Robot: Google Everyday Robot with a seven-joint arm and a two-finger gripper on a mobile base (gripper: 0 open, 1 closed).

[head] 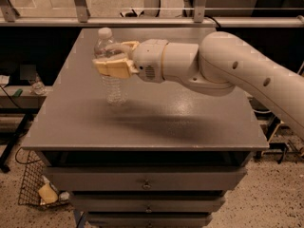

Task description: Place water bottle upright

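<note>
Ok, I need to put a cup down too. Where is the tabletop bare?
The gripper is shut on the bottle, upright at left. Bare: the whole front of the table, and its left edge beside the bottle. Also bare: middle right, under the arm.

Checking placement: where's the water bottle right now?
Camera view: water bottle upright over the left side of the grey table, held at its upper body by the end effector.

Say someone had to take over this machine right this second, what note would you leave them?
The gripper is shut on the water bottle, over the left half of the table.
The bottle stands upright, cap on top, with its base at or just above the table; contact is unclear.
Done: the bottle is upright.
Left: make sure it rests on the table, open the gripper, back away.
</note>
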